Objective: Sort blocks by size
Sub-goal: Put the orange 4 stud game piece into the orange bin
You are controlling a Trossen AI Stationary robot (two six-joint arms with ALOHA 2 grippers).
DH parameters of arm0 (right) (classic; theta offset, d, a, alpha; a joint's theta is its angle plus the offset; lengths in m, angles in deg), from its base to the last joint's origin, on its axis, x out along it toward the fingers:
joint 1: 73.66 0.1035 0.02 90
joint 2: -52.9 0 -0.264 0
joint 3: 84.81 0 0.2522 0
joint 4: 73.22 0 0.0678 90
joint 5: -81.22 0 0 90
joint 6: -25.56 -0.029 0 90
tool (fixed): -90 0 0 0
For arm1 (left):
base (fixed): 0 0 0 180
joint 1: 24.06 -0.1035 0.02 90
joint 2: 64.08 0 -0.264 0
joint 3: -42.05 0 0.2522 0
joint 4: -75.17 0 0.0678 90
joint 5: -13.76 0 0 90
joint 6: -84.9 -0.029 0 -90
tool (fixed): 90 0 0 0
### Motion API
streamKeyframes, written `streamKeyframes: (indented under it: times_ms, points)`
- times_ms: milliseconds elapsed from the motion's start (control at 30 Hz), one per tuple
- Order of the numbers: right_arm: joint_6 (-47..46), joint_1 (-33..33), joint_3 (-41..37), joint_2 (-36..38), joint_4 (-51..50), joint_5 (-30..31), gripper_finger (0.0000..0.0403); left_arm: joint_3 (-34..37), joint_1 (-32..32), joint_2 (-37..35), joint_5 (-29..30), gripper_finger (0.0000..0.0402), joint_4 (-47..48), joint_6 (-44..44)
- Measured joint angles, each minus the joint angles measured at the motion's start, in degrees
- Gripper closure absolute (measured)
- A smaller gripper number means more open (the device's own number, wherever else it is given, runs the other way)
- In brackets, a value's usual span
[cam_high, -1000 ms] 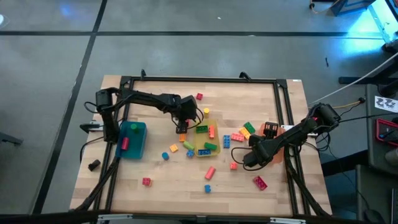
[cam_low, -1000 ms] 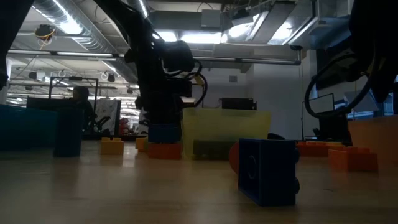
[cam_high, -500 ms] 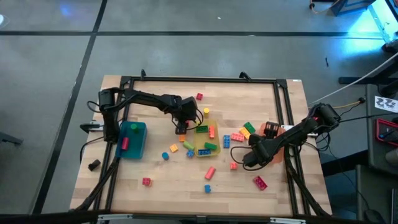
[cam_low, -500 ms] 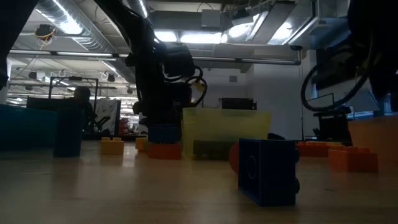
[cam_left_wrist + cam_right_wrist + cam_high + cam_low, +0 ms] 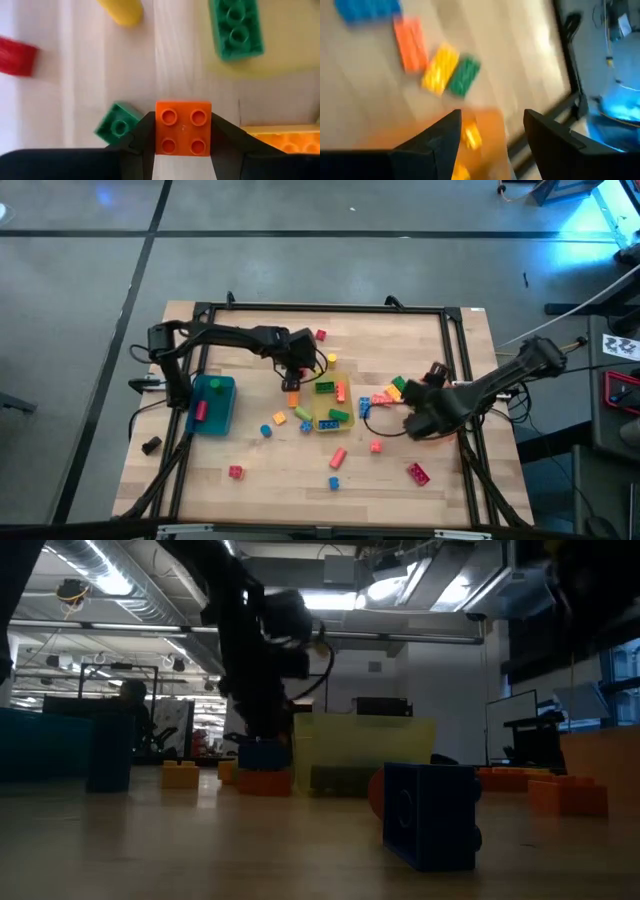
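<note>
Blocks (image 5: 338, 456): mostly loose on the table, scattered from the centre out to 3 o'clock and down to 6 o'clock. A few lie in the yellow bin (image 5: 365, 740) near the centre.
Nearest the low camera: a dark blue block (image 5: 430, 815) lies on the table, with neither arm near it.
Orange block (image 5: 183, 127): a square four-stud piece held above the wood at about 11 o'clock from centre, just beside the yellow bin's edge. A small green block (image 5: 117, 127) sits close at its side.
Left gripper (image 5: 291, 380): a second ago its fingers stood wider. Now they have drawn in until both press the orange block's sides, so it has hold of the block.
Lift: from the low view I think the block has left the table, though it is too dark there to be sure.
Meaning for the task: the pick looks made, so carrying the block to its bin should be next.
Right gripper (image 5: 492, 135): has risen at 3 o'clock over the orange bin (image 5: 487, 120), with its fingers apart and nothing between them.
Blue bin (image 5: 215, 420): at 9 o'clock, with two blocks in it.
</note>
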Motion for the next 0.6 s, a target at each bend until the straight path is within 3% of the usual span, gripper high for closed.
streamKeyframes:
  times_ms: [167, 300, 467, 600]
  points:
    - [-7.3, -1.3, 0.4, 8.6, 8.6, 10.9, 0.0187, -2.6, 0.0, -4.3, 0.1, 0.0270, -1.4, -1.9]
    - [-9.0, -4.7, 0.4, 13.8, 19.0, 16.0, 0.0187, -5.0, 0.0, -6.4, 0.6, 0.0270, -6.1, -2.2]
    - [-8.6, -11.7, 0.4, 16.3, 31.8, 16.6, 0.0187, -5.5, 0.2, -7.7, 0.7, 0.0268, -19.4, -2.1]
    - [-1.9, -18.0, 0.4, 16.4, 40.0, 9.6, 0.0187, -5.5, 0.6, -7.8, 0.6, 0.0266, -26.7, -3.3]
